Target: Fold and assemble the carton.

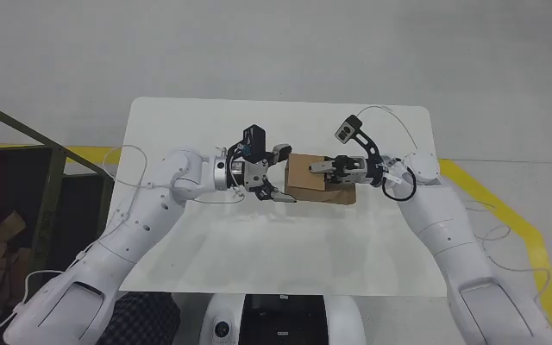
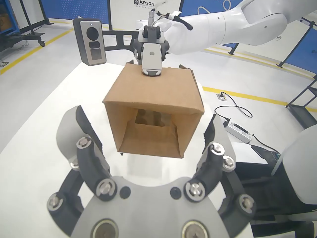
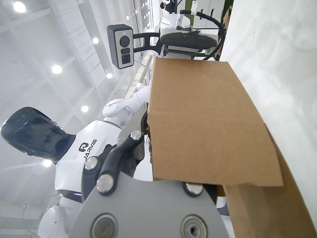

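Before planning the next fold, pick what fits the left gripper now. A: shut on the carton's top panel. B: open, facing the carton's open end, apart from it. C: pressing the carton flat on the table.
B: the left gripper is spread wide before the open end of the carton, touching nothing.

Carton (image 1: 323, 185) hung mid-frame in top view, above table (image 1: 172, 121). Its open mouth faced left gripper (image 1: 283, 175), whose spread fingers flanked it with gaps either side. Right gripper (image 1: 317, 166) blocked the far end, apparently clamped on top panel. Tabletop across lower frame and upper left gave passage.
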Tool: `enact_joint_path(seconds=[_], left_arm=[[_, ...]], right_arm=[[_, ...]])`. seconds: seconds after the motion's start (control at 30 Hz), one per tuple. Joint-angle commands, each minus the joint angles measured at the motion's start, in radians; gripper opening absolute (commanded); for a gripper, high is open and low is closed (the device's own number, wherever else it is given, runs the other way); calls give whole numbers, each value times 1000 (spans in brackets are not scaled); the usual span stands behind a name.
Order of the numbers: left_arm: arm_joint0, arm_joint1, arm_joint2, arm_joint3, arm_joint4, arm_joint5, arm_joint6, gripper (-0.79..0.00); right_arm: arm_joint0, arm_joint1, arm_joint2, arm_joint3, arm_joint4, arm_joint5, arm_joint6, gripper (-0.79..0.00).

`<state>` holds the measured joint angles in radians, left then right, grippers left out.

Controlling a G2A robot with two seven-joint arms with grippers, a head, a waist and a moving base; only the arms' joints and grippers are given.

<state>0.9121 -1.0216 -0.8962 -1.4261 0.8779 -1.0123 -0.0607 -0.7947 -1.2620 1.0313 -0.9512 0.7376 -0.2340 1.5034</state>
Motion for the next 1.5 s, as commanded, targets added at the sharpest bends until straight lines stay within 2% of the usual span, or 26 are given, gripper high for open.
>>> enact_joint_path(seconds=[0.0,0.2,0.87,1.07,1.2,1.3,1.47], left_arm=[[-12,1,17,6,5,0,22,0],[-34,7,48,24,39,0,91,0],[-94,31,171,68,-34,0,133,0],[-114,37,193,81,-47,0,140,-43],[-121,41,206,85,-50,0,143,-111],[-125,44,213,88,-55,0,148,-259],[-131,48,225,90,-59,0,157,-345]], right_arm=[[2,-1,-4,0,-9,3,-2,-785],[1,-4,-14,-3,-19,6,-11,-785],[-7,1,-10,-25,-56,7,-29,-785],[-8,1,-12,-33,-60,10,-37,-785],[-9,0,-13,-37,-63,9,-39,-785],[-9,0,-14,-40,-67,9,-41,-785],[-9,1,-14,-41,-69,9,-42,-785]])
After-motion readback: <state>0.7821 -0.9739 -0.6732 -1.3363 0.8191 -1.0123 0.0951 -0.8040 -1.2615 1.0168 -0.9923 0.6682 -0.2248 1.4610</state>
